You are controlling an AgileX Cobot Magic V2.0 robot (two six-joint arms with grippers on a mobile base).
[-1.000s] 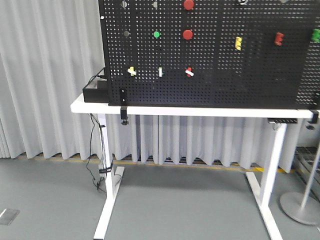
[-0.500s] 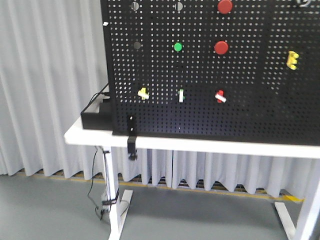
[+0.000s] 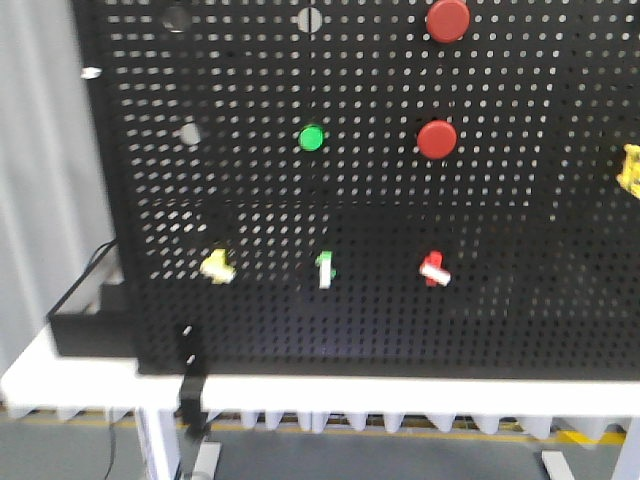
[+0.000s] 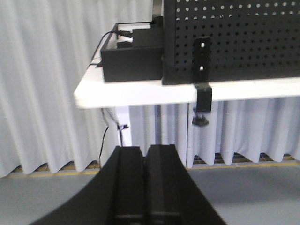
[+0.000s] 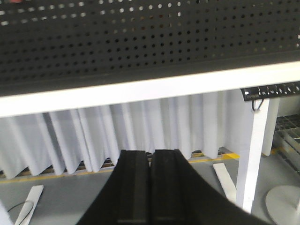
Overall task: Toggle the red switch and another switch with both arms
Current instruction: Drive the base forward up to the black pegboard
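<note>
This looks like a robot test lab. A black pegboard of push buttons and small switches is clamped upright on a white table. Pleated white curtains hang behind, above a grey floor marked with a yellow line.

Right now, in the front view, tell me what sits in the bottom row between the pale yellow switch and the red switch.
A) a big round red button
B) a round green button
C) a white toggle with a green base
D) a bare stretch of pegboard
C: the white toggle with a green base stands in the same low row, with the pale yellow switch on its left and the red switch on its right.
</note>
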